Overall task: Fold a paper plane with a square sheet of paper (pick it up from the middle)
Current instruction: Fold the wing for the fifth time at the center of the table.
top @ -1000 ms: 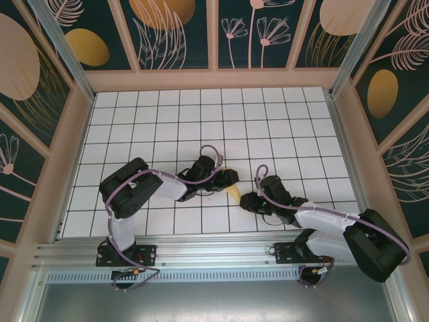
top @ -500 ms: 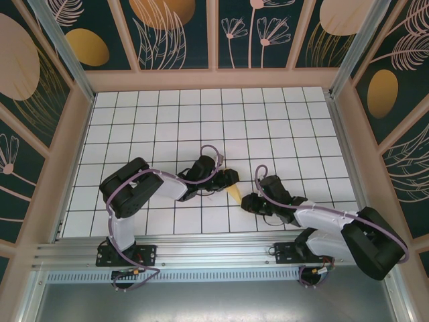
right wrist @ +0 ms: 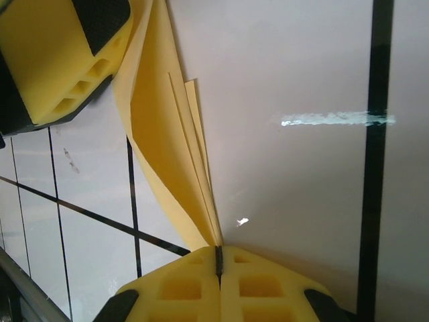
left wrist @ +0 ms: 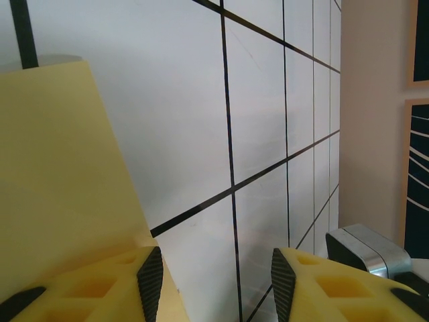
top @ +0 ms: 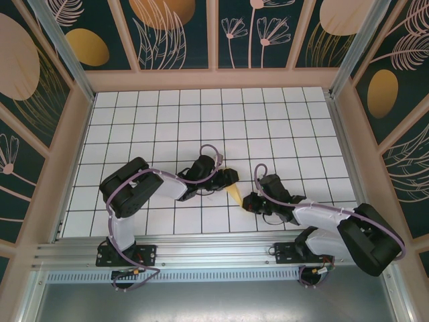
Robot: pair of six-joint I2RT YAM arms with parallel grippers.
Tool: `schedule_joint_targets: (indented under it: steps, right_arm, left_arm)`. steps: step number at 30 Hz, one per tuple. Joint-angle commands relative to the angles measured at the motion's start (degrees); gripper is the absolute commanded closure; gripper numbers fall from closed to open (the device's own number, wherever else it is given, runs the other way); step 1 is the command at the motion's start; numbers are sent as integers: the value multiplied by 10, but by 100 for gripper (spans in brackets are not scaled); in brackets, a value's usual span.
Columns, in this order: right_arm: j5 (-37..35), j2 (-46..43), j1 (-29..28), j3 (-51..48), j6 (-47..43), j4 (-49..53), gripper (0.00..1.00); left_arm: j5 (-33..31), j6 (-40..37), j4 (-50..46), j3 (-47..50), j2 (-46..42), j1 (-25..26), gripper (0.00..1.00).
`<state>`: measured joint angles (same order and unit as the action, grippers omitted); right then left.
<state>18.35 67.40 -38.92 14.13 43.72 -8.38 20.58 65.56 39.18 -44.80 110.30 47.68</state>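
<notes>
Paper, folded and yellow, sits clamped in the right gripper. The left gripper gapes apart, one finger just beside it.

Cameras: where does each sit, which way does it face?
Top external: above and behind the bases, looking down on the grid table; both arms, left hand, right hand.
Left wrist: looks past its own open fingers across the tiles.
Right wrist: looks past its own fingers, shut on the folded yellow paper.
Shared: all three see the paper.
</notes>
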Motion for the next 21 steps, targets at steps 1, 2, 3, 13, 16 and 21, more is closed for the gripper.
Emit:
schedule_joint_targets:
  steps: [1, 2, 3, 13, 16, 21]
  right_arm:
    - [27, 10, -5, -6, 19, 11, 96]
    - [18, 3, -4, -3, 20, 23, 93]
    - [9, -8, -4, 1, 18, 33, 90]
    - [19, -65, 3, 55, -26, 34, 83]
    - [71, -27, 2, 63, -27, -12, 92]
    - [64, 44, 6, 85, -31, -2, 97]
  left_arm:
    - [4, -10, -13, -9, 10, 1, 52]
    - [4, -11, -14, -9, 11, 0, 51]
    - [5, -12, -16, -10, 10, 1, 51]
    - [4, -15, -24, -13, 14, 1, 51]
    - [5, -15, -25, -15, 16, 1, 51]
    - [6, -15, -27, -15, 17, 1, 51]
